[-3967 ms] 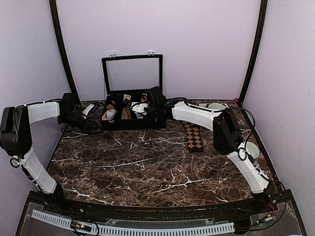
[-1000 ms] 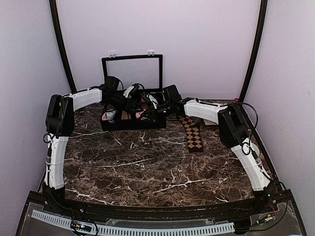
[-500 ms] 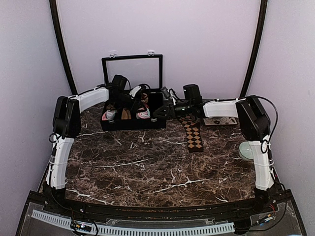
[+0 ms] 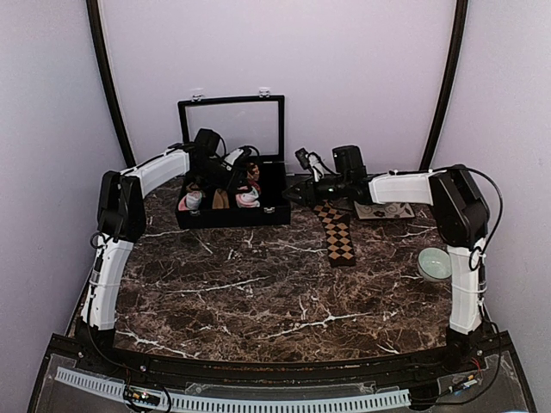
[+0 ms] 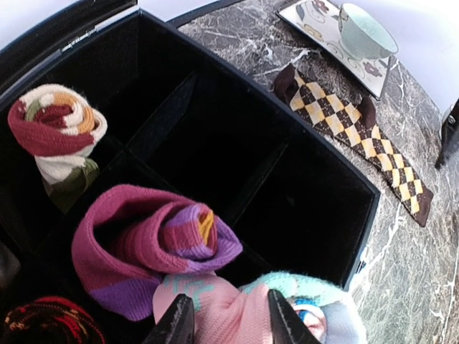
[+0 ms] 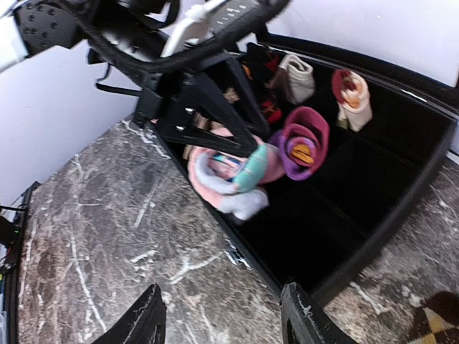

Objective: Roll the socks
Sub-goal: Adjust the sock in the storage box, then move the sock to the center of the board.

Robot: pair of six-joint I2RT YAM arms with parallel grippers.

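Note:
The pink sock with mint-green parts lies bundled in a front compartment of the black box. It also shows in the right wrist view as a pink sock and from above as the pink sock. My left gripper reaches into the box, shut on the pink sock, with fabric filling the gap between its fingers. The brown diamond-check sock lies flat on the marble right of the box. My right gripper hangs open and holds nothing, over the table by the box's front right corner.
The box holds other rolls: a maroon and purple one and a red and cream one. Its lid stands upright behind. A patterned tray with a cup sits at the back right, and a green bowl at the right edge.
My left gripper has narrowed onto the pink sock inside the box. My right arm has pulled back to the right, out of the box, with its jaws opened wider.

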